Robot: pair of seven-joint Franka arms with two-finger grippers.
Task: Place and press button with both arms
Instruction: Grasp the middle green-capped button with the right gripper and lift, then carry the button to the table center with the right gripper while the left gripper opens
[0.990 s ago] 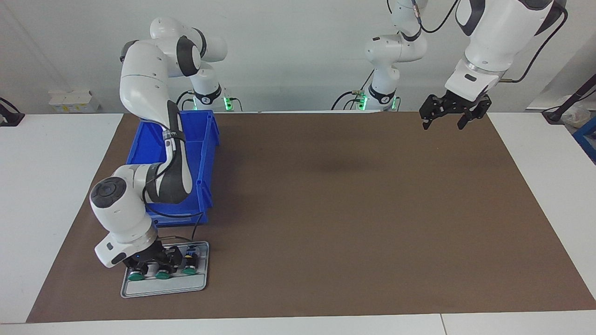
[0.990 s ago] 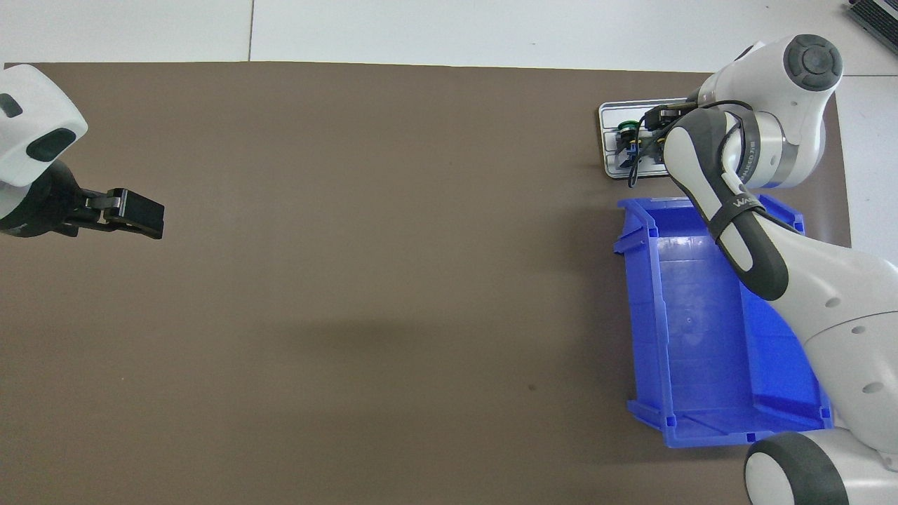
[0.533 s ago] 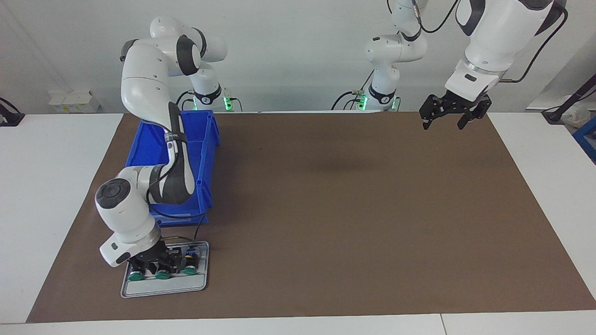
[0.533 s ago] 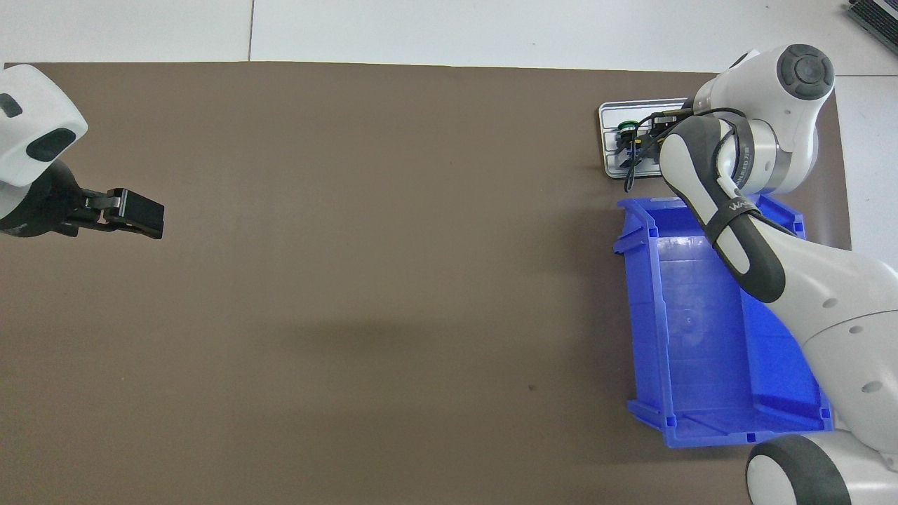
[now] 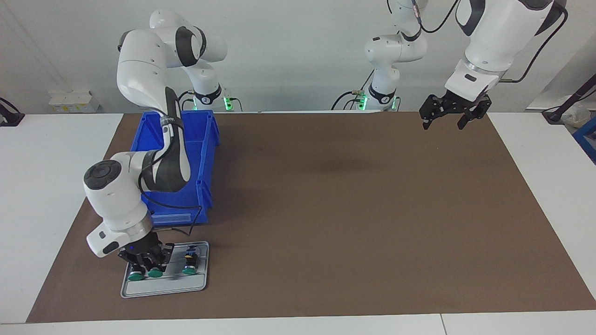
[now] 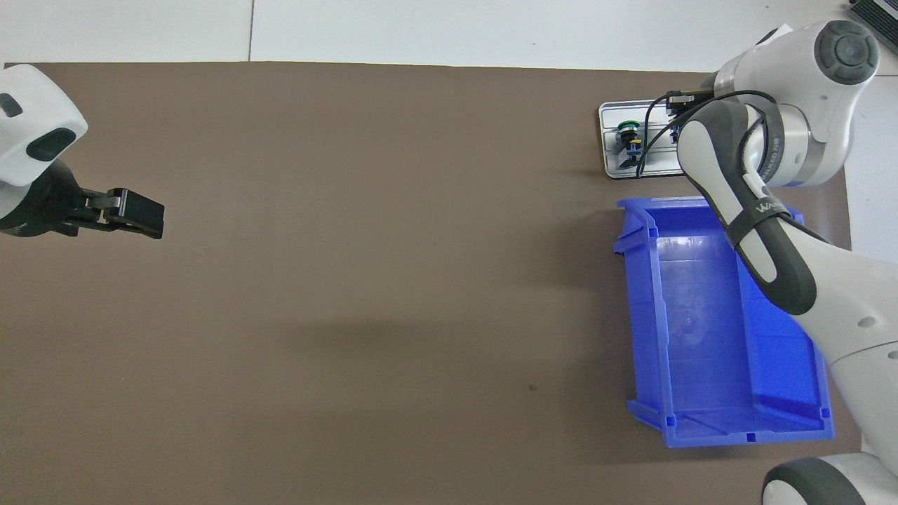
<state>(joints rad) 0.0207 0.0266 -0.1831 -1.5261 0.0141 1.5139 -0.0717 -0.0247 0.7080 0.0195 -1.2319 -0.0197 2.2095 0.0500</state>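
Note:
Three green-capped buttons are at the grey tray (image 5: 163,286). My right gripper (image 5: 152,265) is shut on the middle button (image 5: 155,273) and holds it just above the tray. The other two buttons (image 5: 135,276) (image 5: 188,270) rest on the tray. In the overhead view the right forearm hides part of that gripper; only one button (image 6: 628,128) and part of the tray (image 6: 609,112) show. My left gripper (image 5: 442,122) (image 6: 133,214) hangs open and waits over the mat's edge at the left arm's end, about midway between front and back.
An open blue bin (image 5: 205,139) (image 6: 701,315) stands on the brown mat, right beside the tray and nearer to the robots. The right arm's elbow and forearm hang over the bin.
The right gripper closed on the middle button, then rose a little. The left arm stayed still.

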